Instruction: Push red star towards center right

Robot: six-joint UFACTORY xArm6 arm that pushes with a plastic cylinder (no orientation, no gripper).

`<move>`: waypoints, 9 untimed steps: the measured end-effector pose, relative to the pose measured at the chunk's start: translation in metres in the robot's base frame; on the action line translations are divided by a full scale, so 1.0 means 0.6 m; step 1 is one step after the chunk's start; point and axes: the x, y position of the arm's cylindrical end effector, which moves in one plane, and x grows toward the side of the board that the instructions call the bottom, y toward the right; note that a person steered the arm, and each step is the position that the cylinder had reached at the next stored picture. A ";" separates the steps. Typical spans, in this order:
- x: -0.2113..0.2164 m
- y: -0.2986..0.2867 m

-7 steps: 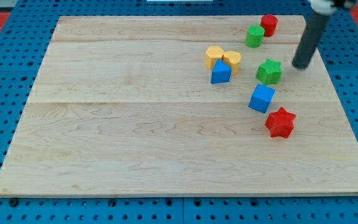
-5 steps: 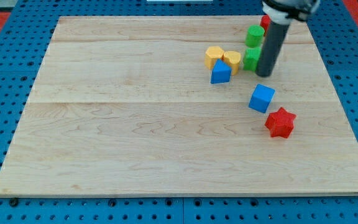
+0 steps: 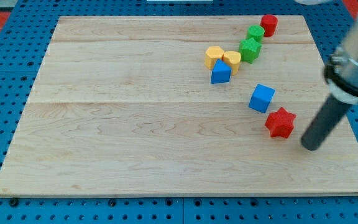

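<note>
Red star sits low on the desk's right side, touching nothing, blue cube near at 11 o'clock. My tip, a bare rod tool holding nothing, stands near at 4 o'clock, not touching. Push seems not yet begun.

Straight dark rod slanting down from the view's upper right, leaning toward lower left. Pale grey collar with a dark band above it, cut off by the right edge. My tip down near the view's lower right, touching nothing.
</note>
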 end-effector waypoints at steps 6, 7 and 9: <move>-0.103 -0.106; -0.100 -0.074; -0.108 -0.031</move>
